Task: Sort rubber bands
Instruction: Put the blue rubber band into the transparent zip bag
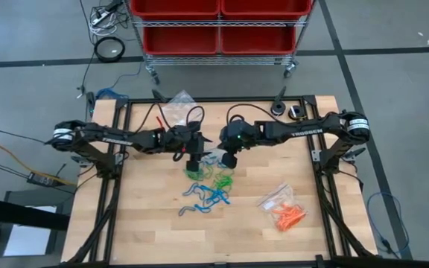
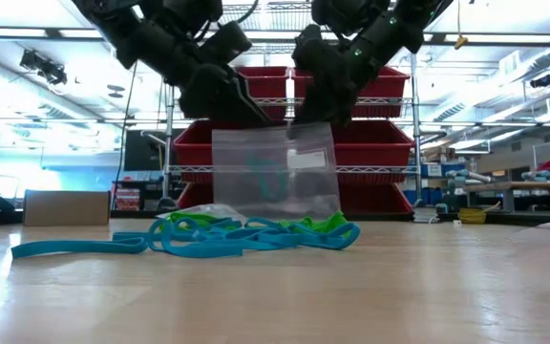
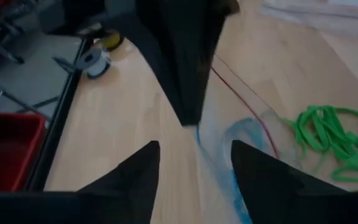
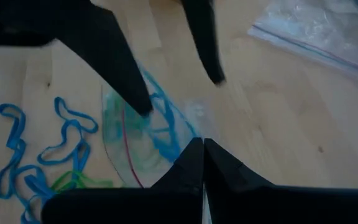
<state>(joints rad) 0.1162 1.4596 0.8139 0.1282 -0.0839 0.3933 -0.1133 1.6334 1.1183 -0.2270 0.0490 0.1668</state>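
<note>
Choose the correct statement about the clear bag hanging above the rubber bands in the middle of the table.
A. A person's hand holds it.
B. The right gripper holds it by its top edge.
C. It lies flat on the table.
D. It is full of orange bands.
B: the right gripper is shut on the top edge of the clear bag, which hangs upright over the rubber bands.

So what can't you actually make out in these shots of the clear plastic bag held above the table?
- Clear plastic bag, high view: hidden under both arms.
- Its contents, low view: blurred blue-green smear, uncountable.
- Right gripper grip, low view: blurred; right wrist view shows fingers shut on the bag's edge.
- Left gripper: open.
</note>
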